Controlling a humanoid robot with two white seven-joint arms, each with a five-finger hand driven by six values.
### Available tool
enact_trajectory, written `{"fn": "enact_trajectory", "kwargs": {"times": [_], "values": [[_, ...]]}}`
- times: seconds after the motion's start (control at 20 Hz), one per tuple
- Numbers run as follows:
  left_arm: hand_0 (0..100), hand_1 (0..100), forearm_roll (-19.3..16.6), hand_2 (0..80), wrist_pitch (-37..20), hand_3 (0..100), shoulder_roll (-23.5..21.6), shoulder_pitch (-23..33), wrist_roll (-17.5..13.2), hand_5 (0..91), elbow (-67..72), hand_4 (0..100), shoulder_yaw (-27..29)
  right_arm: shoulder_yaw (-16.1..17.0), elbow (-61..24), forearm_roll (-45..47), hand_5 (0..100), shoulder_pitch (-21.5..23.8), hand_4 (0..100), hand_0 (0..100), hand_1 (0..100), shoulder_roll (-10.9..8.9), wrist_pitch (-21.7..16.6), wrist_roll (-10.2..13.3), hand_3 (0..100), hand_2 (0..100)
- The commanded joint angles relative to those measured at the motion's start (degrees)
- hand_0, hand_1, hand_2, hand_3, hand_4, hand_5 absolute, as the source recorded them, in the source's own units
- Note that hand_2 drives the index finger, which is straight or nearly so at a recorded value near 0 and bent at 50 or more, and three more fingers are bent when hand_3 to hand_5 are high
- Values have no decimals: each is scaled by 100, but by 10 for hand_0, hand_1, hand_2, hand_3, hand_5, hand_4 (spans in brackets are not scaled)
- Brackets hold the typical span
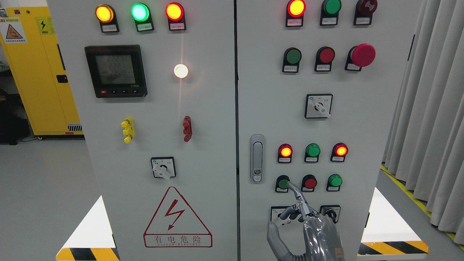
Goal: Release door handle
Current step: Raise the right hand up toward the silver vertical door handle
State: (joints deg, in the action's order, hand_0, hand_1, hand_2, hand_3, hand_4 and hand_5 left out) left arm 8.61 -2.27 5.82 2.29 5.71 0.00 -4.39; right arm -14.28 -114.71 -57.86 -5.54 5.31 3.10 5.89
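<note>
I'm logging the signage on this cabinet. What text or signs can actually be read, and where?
"有电危险": in the red lightning-bolt warning triangle on the left door.
Lightning-bolt sign: on the yellow cabinet; its print is unreadable.
Meter display digits: too faint.
Indicator label plates: too small.

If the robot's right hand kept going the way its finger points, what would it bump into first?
Probably the dark green button in the lowest button row on the cabinet's right door. The right hand has one finger stretched out, tip already at that button; depth is unclear, so contact can't be confirmed.
</note>
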Motion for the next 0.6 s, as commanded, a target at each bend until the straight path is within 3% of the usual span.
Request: {"fn": "enact_trajectory", "kwargs": {"times": [0.0, 0.15, 0.55], "values": [[120, 556, 0, 0, -1, 0, -1, 0, 0, 0, -88, 0, 0, -330, 379, -1217, 1000, -202, 1000, 546, 441, 199, -2, 105, 1000, 50], [120, 556, 0, 0, -1, 0, -2, 0, 0, 0, -88, 0, 0, -330, 642, -1762, 1000, -246, 1000, 535, 438, 190, -11, 421, 1000, 51], [120, 556, 0, 0, -1, 0, 7, 0, 0, 0, -88, 0, 0, -321, 1108, -2633, 1000, -439, 1000, 518, 428, 137, -29, 703, 1000, 54]]}}
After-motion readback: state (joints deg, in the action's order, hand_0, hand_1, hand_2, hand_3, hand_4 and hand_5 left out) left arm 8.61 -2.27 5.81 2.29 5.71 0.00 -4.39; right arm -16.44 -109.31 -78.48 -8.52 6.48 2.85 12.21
